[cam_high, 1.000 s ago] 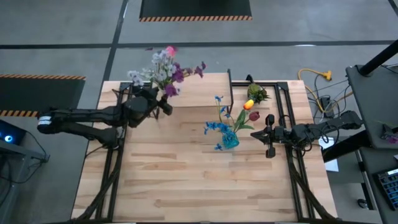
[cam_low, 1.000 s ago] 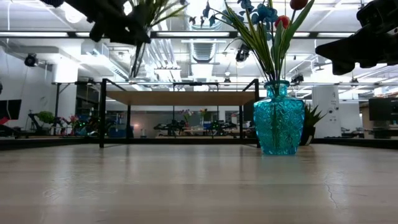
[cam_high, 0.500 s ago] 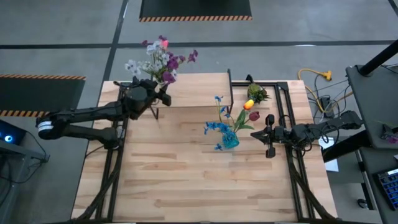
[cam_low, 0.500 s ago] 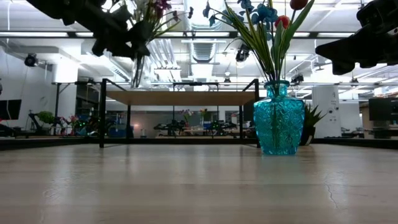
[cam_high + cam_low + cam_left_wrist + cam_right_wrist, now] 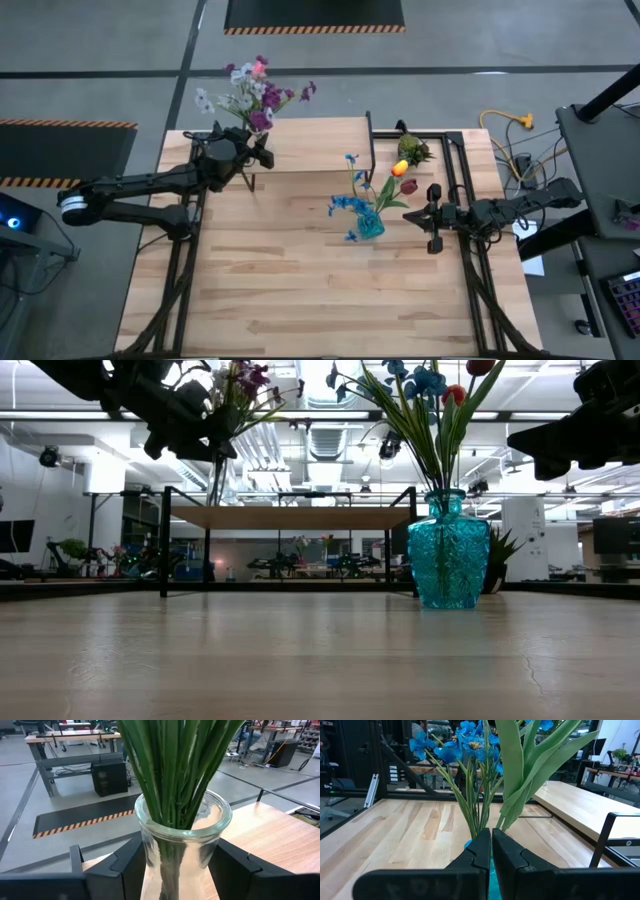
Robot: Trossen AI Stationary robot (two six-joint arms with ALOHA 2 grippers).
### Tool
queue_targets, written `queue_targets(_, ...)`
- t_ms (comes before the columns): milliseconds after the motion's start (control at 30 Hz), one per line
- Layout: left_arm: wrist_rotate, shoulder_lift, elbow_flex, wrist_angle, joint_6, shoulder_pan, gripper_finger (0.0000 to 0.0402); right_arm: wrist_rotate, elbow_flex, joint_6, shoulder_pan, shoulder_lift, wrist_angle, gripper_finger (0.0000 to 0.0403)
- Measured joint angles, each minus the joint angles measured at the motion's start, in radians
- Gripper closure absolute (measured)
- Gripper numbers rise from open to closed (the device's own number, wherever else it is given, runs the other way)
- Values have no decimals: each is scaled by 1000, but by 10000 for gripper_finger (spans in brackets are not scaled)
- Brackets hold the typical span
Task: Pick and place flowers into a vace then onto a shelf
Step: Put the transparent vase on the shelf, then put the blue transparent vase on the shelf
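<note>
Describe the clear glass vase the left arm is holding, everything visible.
The clear glass vase has a round rolled rim and narrowing neck, and is packed with green stems of the flowers, purple, pink and white blooms on top. It stands upright, clamped between the fingers of the left hand, on the left end of the shelf.
</note>
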Motion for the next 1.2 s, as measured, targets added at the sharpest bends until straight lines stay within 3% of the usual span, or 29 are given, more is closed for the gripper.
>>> queue_targets(333,2,0,0,-5,-1,0,210,0,0,0,0,0,0,394)
queue_targets(700,11,-33,-1,-6,32,0,138,0,0,0,0,0,0,394)
queue_targets(933,86,-102,-3,-24,44,-13,132,0,0,3,0,0,0,394)
queue_targets(1200,97,-189,-4,-194,30,-19,132,0,0,5,0,0,-1,394)
